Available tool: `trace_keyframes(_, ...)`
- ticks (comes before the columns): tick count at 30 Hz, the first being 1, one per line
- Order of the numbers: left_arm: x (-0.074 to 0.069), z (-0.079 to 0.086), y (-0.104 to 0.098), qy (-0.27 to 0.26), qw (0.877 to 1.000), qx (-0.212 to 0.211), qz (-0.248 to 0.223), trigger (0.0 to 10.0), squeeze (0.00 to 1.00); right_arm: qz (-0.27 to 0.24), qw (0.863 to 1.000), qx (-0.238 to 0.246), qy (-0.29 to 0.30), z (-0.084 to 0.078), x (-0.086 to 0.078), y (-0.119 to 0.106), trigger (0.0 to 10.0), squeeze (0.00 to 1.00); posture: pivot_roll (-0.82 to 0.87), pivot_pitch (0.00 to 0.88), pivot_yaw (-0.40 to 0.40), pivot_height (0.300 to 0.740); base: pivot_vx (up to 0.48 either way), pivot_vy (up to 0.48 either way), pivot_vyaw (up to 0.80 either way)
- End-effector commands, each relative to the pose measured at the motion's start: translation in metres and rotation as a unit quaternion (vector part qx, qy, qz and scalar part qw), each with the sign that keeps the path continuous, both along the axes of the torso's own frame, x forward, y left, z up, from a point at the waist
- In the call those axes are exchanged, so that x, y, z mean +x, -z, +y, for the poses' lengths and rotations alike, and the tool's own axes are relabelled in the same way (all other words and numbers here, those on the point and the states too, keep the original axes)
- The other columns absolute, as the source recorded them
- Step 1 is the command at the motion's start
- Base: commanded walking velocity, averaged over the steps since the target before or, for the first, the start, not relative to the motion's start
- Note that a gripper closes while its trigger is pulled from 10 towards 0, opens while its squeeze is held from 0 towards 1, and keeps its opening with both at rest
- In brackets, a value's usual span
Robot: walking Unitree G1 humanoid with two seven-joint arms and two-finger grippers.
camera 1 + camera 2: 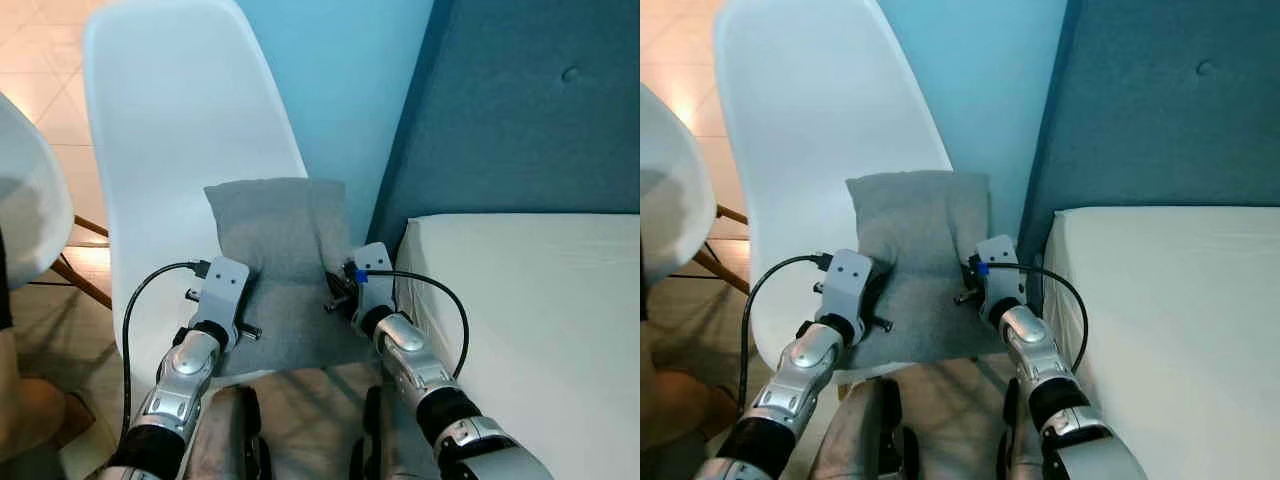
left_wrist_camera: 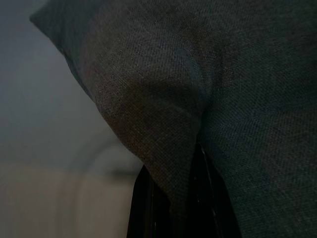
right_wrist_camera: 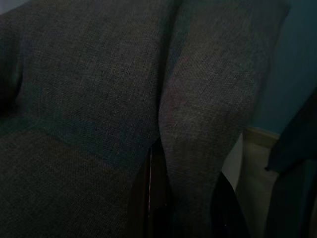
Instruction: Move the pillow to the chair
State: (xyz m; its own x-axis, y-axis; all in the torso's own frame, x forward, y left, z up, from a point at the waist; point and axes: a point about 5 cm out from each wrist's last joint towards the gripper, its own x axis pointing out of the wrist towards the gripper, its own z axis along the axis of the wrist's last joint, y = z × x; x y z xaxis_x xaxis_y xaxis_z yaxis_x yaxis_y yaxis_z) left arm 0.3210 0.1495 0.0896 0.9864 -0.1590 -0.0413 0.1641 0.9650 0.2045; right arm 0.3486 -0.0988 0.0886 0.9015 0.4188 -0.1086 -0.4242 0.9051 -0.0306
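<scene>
I'm seeing the grey woven pillow (image 1: 285,270) lying on the smooth white moulded chair (image 1: 170,130) — the left hand (image 1: 243,300) is pinching a fold at one edge, the right hand (image 1: 335,285) the other, beside the bed (image 1: 530,300).

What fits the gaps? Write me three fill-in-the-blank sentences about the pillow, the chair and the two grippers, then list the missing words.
1. The grey pillow rests on the seat of the white ____.
2. The left gripper and the right gripper pinch the pillow's ____ between their fingers.
3. To the robot's right stands a bed with a white ____ and a blue headboard.

Missing words: chair; fabric; mattress
</scene>
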Motion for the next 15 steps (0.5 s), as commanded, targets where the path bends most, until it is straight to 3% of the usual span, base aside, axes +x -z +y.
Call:
trace_keyframes(1, -0.001, 0.048, 0.001, -0.107, 0.994, 0.023, 0.003, 10.0, 0.0, 0.013, 0.999, -0.008, 0.03, -0.018, 0.001, 0.005, 10.0, 0.0, 0.07, 0.333, -0.027, 0.591, 0.0, 0.0, 0.0)
trace_keyframes(7, 0.002, 0.068, -0.003, -0.16, 0.986, 0.05, 0.003, 10.0, 0.0, 0.009, 1.0, -0.017, 0.016, -0.012, 0.008, -0.002, 10.0, 0.0, 0.06, 0.349, -0.035, 0.591, 0.0, 0.0, 0.0)
trace_keyframes(15, 0.004, 0.087, -0.011, -0.214, 0.975, 0.054, -0.008, 10.0, 0.0, -0.016, 1.0, 0.0, 0.0, -0.001, 0.02, -0.024, 10.0, 0.0, 0.06, 0.352, -0.04, 0.591, 0.0, 0.0, 0.0)
